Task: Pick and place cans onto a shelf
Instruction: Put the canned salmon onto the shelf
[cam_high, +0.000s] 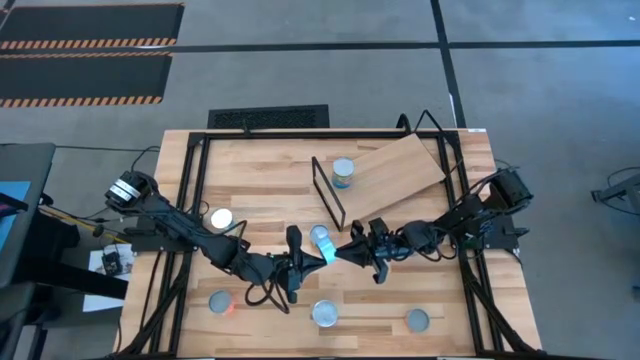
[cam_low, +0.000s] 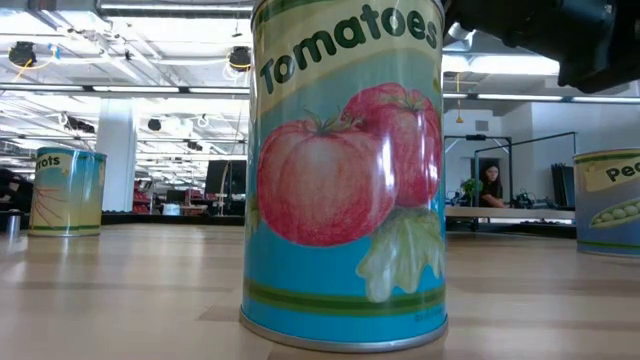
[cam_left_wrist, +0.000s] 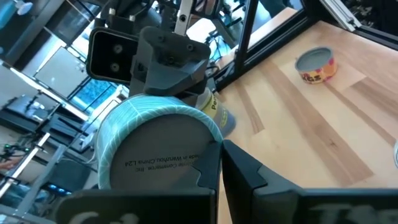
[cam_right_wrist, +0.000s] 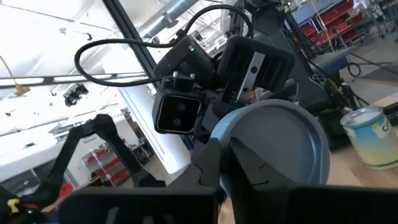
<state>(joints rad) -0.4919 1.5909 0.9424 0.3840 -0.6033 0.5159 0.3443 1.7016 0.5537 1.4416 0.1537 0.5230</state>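
Observation:
A teal can (cam_high: 321, 243) is up off the table at its middle, between my two grippers. My left gripper (cam_high: 305, 262) comes at it from the table's left and my right gripper (cam_high: 345, 252) from the right. The can's printed bottom (cam_left_wrist: 158, 155) faces my left wrist camera and its silver top (cam_right_wrist: 280, 146) faces my right one. The light-wood shelf board (cam_high: 400, 172) with its black wire end (cam_high: 328, 192) lies at the far middle, and one can (cam_high: 343, 172) stands on it. My left gripper has the can's bottom rim (cam_left_wrist: 219, 138) in the narrow gap between its fingers. One finger (cam_left_wrist: 208, 171) lies over the end face and the other stands outside the side wall. The fingers come level from the table's left. The can is clear of the table, its axis about level. My right gripper has the can's top rim (cam_right_wrist: 217, 138) in the narrow gap between its fingers. One finger (cam_right_wrist: 249, 171) lies over the silver top and the other stands outside the wall. The fingers come level from the table's right. The touching surfaces themselves are hidden by the fingers.
Loose cans stand on the table: one at the left (cam_high: 221, 218) and three along the near edge (cam_high: 220, 302) (cam_high: 325, 314) (cam_high: 417, 320). The low view shows a tomato can (cam_low: 345, 180) close up, with a carrot can (cam_low: 65, 190) and a pea can (cam_low: 610, 200) beside it.

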